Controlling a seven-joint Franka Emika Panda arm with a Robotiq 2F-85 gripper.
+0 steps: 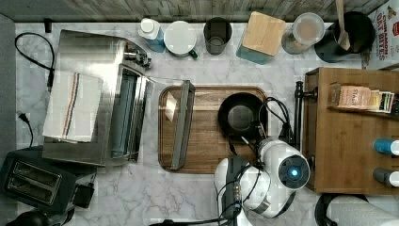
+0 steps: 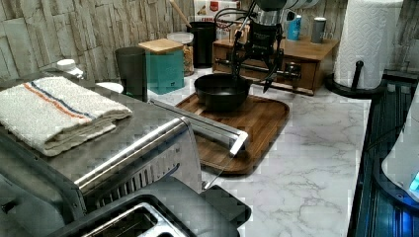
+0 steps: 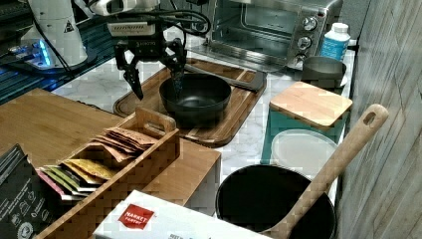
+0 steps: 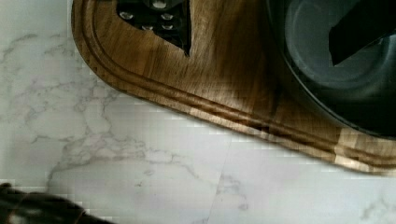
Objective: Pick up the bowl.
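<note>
Black and shiny, the bowl point(image 3: 195, 98) sits on the wooden tray point(image 3: 234, 119) on my marble desk point(image 2: 306, 148), near the tray's end closest to the wooden box point(image 1: 348, 136). I see my gripper point(image 3: 155, 85) with its fingers point(image 3: 135, 82) spread wide. One finger dips inside the bowl and the other hangs outside its rim.

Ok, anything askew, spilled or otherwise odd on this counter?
One thing: the toaster oven's door hangs fully open and rests over the left part of the wooden board in the top view, close to the bowl. Nothing looks spilled or damaged. The gripper is open, one finger inside the bowl's rim and one outside.
</note>
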